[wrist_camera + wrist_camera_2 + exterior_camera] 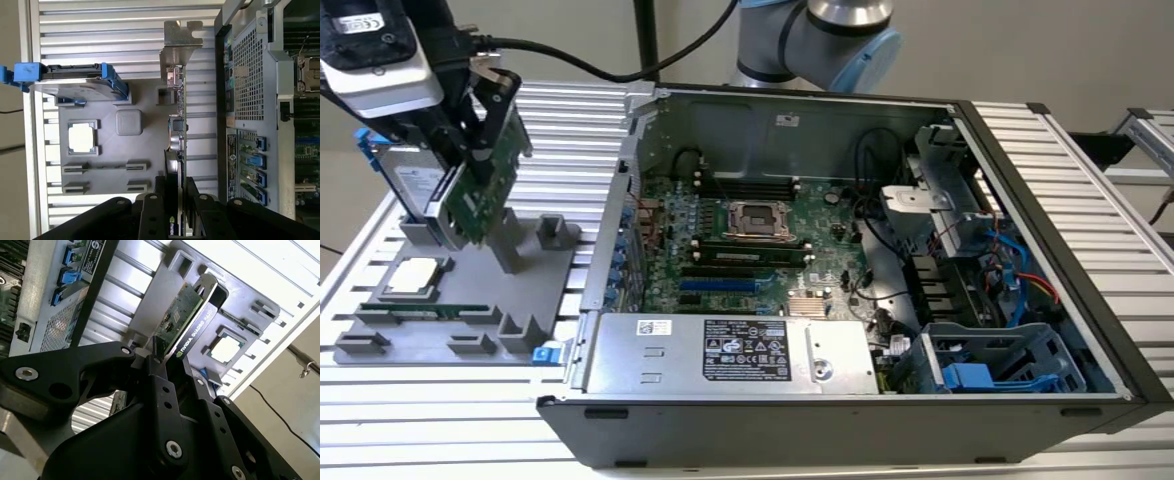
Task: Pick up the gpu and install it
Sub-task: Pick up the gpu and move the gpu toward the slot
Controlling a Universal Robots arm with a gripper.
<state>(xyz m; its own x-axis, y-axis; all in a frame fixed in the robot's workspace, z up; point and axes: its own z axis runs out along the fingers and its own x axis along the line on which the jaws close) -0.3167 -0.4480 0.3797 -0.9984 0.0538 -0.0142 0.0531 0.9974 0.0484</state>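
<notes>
Green-boarded gpu (483,190) upright on edge at the grey parts holder (520,300), on the slatted desk (1067,150) at the exterior view's left, just beside the blue-framed hard drive (403,185) and well apart from the open computer case (801,110). Clamped along its upper edge by the pincer (474,150), fingers (160,385) tight on either face. Judged as the pick-up step, grasp made; unclear whether free of the holder. Install not yet done: likely calls for a straight lift, then lining the card's edge with a motherboard (747,250) slot.
</notes>
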